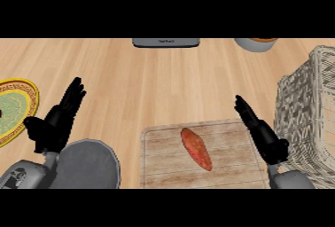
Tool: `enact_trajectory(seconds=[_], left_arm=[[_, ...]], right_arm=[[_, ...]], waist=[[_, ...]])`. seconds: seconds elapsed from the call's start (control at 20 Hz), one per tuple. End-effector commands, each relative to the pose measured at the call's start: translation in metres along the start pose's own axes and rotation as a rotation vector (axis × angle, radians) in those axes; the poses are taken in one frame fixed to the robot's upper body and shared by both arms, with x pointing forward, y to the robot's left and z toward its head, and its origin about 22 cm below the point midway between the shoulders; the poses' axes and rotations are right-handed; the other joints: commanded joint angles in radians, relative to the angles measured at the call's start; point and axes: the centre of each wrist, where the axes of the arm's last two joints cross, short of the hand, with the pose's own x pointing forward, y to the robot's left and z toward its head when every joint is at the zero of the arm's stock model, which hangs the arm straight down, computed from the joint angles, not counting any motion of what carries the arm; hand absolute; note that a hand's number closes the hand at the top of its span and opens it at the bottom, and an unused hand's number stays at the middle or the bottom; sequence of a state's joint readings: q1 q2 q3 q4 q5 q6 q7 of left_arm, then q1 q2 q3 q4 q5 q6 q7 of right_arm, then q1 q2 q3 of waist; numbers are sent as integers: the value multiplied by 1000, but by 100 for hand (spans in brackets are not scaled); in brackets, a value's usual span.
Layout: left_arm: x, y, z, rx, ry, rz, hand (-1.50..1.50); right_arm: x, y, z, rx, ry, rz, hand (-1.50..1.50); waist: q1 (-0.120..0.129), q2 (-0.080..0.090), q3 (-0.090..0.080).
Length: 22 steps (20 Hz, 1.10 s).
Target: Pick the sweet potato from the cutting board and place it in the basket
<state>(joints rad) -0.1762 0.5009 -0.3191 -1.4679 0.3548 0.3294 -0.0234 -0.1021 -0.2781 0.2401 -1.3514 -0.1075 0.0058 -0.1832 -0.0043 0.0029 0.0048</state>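
Note:
An orange sweet potato lies lengthwise on the pale wooden cutting board near the counter's front edge. A woven wicker basket stands at the right, reaching from the far side to the front. My right hand is open with straight fingers pointing away, between the board's right edge and the basket, not touching the potato. My left hand is open at the left, fingers up, resting well away from the board.
A green plate with a yellow rim sits at the left edge. A grey round lid or pan lies at the front left below my left hand. A grey appliance and a cup stand at the far edge.

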Motion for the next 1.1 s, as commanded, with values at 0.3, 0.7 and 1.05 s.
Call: enact_trajectory(seconds=[0.3, 0.7, 1.05], left_arm=[[32, -19, -8, -235, -173, -55, 0], [31, 13, -10, -207, -160, -67, 0], [22, 16, -5, -185, -153, -75, 0]], right_arm=[[108, 46, -74, 733, -475, 40, 150], [82, 138, -7, 658, -490, 102, -150], [166, 68, -28, 348, -503, 547, -150]], waist=[[75, -7, -1], [-3, -10, -5], [-17, -16, -8]])
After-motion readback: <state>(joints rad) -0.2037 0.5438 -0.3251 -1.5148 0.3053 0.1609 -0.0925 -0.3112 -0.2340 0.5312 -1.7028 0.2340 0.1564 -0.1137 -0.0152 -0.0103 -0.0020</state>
